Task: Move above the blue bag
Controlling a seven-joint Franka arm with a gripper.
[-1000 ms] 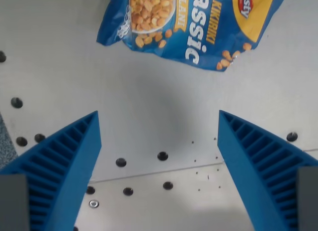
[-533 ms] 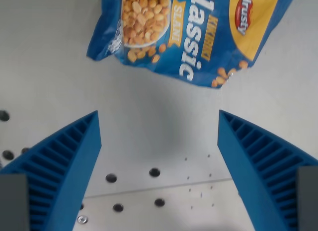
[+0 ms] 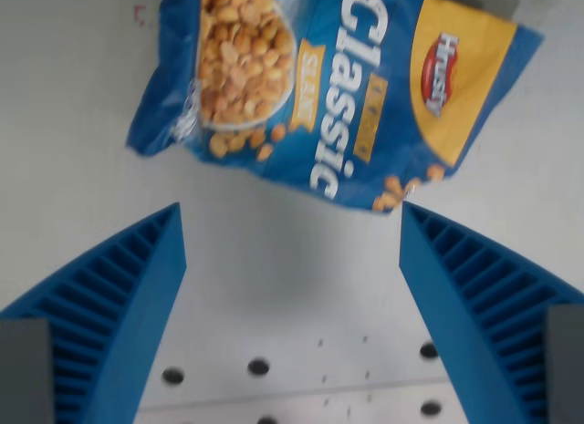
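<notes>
Across the upper half of the frame, the blue bag (image 3: 338, 96) is being shown lying flat on the desk (image 3: 274, 278), tilted so that its lower edge is slanting down toward the right. White "Classic" lettering, a bowl of golden snacks at upper left and a yellow panel with a red logo at upper right are being displayed on its face. At the lower left and lower right of the frame, the two blue ribbed fingers (image 3: 119, 305) of the end effector (image 3: 292, 260) are being held wide apart, with nothing being gripped between them. Bare pale desk is being seen in the gap. Along the bottom edge, several small dark holes (image 3: 258, 366) are being shown in the desk surface.
</notes>
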